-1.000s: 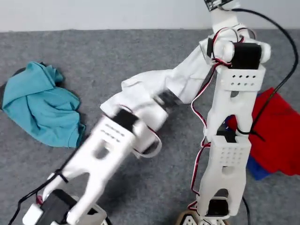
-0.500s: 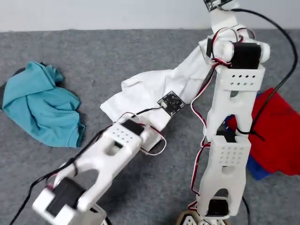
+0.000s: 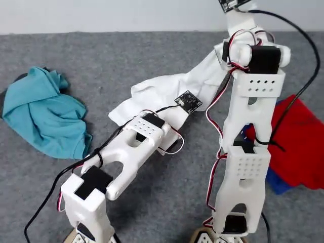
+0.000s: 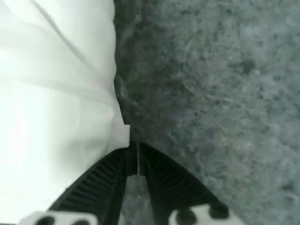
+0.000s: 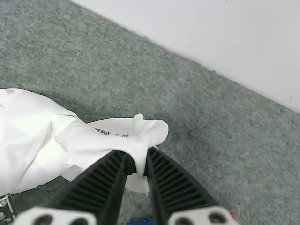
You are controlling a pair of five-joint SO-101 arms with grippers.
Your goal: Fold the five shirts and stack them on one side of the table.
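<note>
The white shirt (image 3: 162,93) lay stretched across the middle of the grey table (image 3: 101,55), one end resting on the surface and the other drawn up toward the far edge. The right gripper (image 5: 137,164) held that raised end, its jaws pinching a fold of the white cloth between them, with the pale wall (image 5: 211,33) beyond the table's edge. The right arm (image 3: 250,126) stood tall over the table's right part. The left arm (image 3: 129,152) reached out low from the near edge to the shirt's near hem. The left gripper (image 4: 133,154) had its jaws pressed together right at a corner of that hem, the tips touching the white cloth; whether any cloth was caught between them could not be made out. A teal shirt (image 3: 43,114) sat crumpled on the left side, well apart from the white one. A red shirt (image 3: 298,142) lay on the right side behind the right arm, with a blue cloth (image 3: 276,182) peeking out from under its near edge
</note>
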